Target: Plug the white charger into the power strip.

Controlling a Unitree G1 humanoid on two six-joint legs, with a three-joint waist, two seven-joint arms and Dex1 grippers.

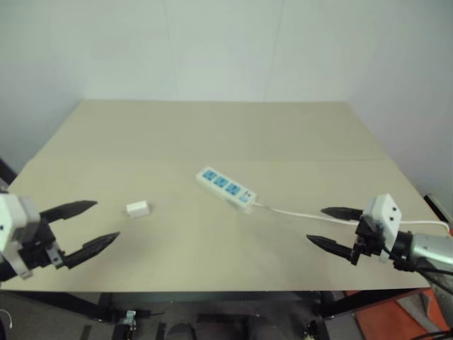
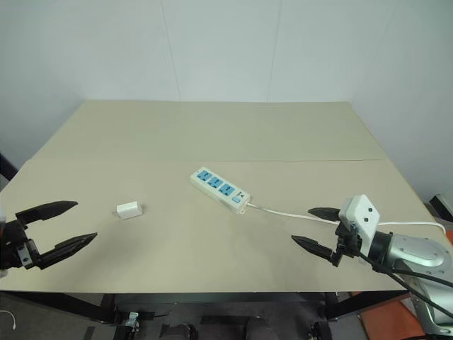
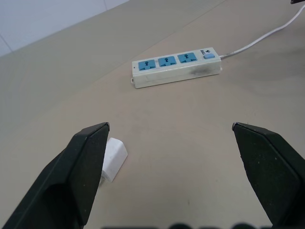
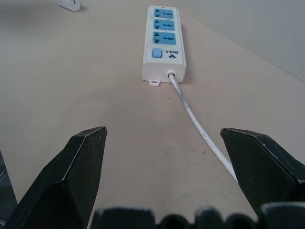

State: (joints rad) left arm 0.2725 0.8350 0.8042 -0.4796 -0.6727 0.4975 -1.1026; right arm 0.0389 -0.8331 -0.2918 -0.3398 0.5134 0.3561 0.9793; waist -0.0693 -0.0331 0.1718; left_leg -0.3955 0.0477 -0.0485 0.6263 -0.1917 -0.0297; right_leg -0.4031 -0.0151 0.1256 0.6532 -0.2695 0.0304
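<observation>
Nothing is plugged in yet. The white charger [image 1: 138, 209] lies loose on the table [image 1: 212, 134], toward its left side and nearer the front edge than the back. The power strip [image 1: 226, 189] sits apart from it near the table's middle.

The left gripper [image 1: 89, 225] hovers near the charger with its fingers spread wide and empty. The right gripper [image 1: 330, 227] hangs by the front right corner, also spread and empty, straddling the strip's cord [image 4: 195, 121].

Likely risks: the small charger could skid or tip if the fingers close off-centre, and the unheld strip could slide when pushed on.

The strip's long axis runs diagonally, from back-left to front-right, sockets facing up, its cord leaving toward the right edge. The charger's long axis runs roughly left to right; which way its prongs face I cannot tell.
</observation>
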